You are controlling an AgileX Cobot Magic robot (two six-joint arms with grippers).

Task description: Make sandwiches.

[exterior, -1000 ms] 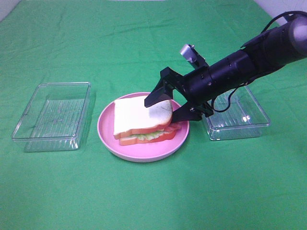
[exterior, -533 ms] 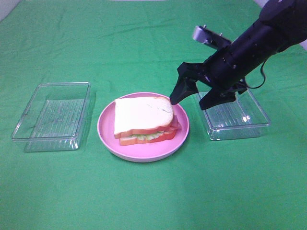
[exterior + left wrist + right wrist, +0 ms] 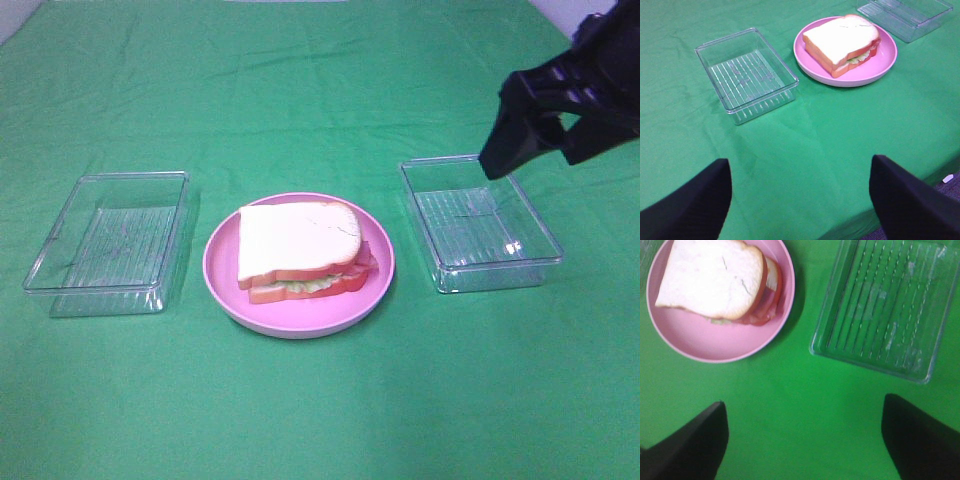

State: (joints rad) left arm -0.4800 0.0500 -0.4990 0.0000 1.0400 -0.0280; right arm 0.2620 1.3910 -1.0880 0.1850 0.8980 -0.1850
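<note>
The sandwich [image 3: 296, 247] lies on the round pink plate [image 3: 222, 290] in the middle of the green cloth: a white bread slice on top, then pink-red bacon, green lettuce and a bottom slice. My right gripper [image 3: 533, 160] is open and empty, raised above the far end of the right clear tray, well apart from the sandwich. The right wrist view shows the sandwich [image 3: 710, 280] and both fingers spread around my right gripper [image 3: 804, 401]. My left gripper [image 3: 800, 161] is open and empty, near the table's front edge, far from the sandwich [image 3: 840, 42]. It is outside the exterior view.
An empty clear tray [image 3: 110, 240] stands left of the plate and another clear tray [image 3: 480, 225] right of it. Both also show in the left wrist view, the left tray [image 3: 745, 75] and the right tray [image 3: 905, 15]. The table's front edge is close to the left fingers.
My right gripper has let go of the top bread slice and pulled back up and to the right, away from the plate. The sandwich stays stacked on the plate.
</note>
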